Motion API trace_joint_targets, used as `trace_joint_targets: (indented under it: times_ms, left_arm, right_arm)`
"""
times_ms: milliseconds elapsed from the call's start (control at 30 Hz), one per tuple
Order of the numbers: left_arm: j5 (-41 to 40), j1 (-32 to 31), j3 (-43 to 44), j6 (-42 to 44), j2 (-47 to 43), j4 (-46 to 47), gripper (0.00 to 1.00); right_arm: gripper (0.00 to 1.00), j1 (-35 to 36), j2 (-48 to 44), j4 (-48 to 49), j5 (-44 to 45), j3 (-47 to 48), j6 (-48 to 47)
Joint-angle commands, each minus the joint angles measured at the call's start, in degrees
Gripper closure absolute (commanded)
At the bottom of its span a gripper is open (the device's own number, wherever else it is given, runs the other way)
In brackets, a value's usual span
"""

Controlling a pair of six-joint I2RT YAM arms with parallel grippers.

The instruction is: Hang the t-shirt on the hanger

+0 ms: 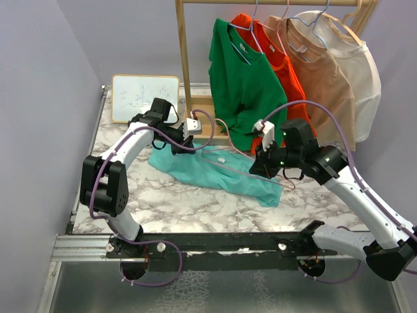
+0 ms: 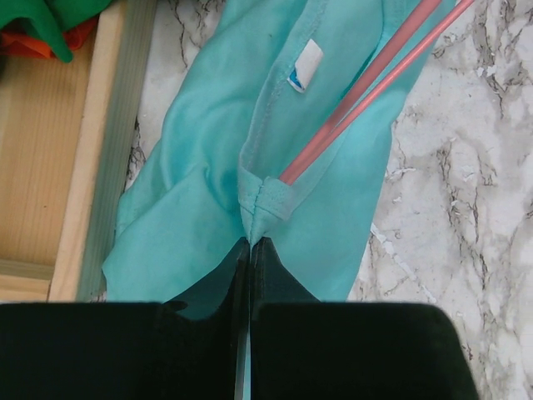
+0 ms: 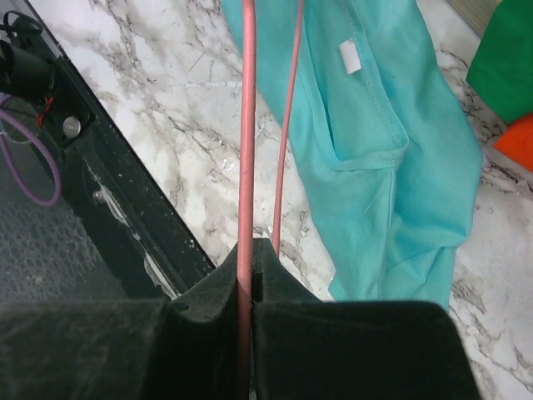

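Observation:
The teal t-shirt [image 1: 215, 171] lies crumpled on the marble table, its white tag [image 2: 305, 65] showing at the neck. My left gripper [image 1: 177, 147] is shut on the collar edge of the t-shirt [image 2: 262, 204] at its left end. The pink wire hanger [image 1: 242, 168] runs across the shirt, and one end goes into the neck opening [image 2: 287, 177]. My right gripper [image 1: 260, 168] is shut on a bar of the hanger [image 3: 245, 150], with a second bar beside it. The t-shirt also shows in the right wrist view [image 3: 391, 158].
A wooden rack [image 1: 185, 65] at the back holds a green shirt [image 1: 241, 81], an orange-red shirt [image 1: 283, 65], a tan shirt and a cream shirt on hangers of different colours. A small whiteboard [image 1: 143, 98] leans at the back left. The rack's wooden base [image 2: 50, 158] lies behind the t-shirt.

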Motion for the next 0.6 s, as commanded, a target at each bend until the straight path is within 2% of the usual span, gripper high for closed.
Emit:
trace_joint_targets:
  times_ms: [0,267,567]
  left_arm:
    - [3.99,0.05,1.85,2.24,-1.87,-3.86,1.0]
    - [4.41,0.04,2.46,3.66,-3.05,-6.17,1.0]
    - [5.58,-0.02,3.08,4.9,-4.16,-9.85,1.0]
  right_arm:
    - [0.99,0.37,0.28,8.1,-3.19,-2.52,-3.03]
    - [0.99,0.37,-1.42,18.54,-7.67,-11.47,-6.26]
    - [0.99,0.23,-5.56,32.86,-4.3,-23.06,-8.27]
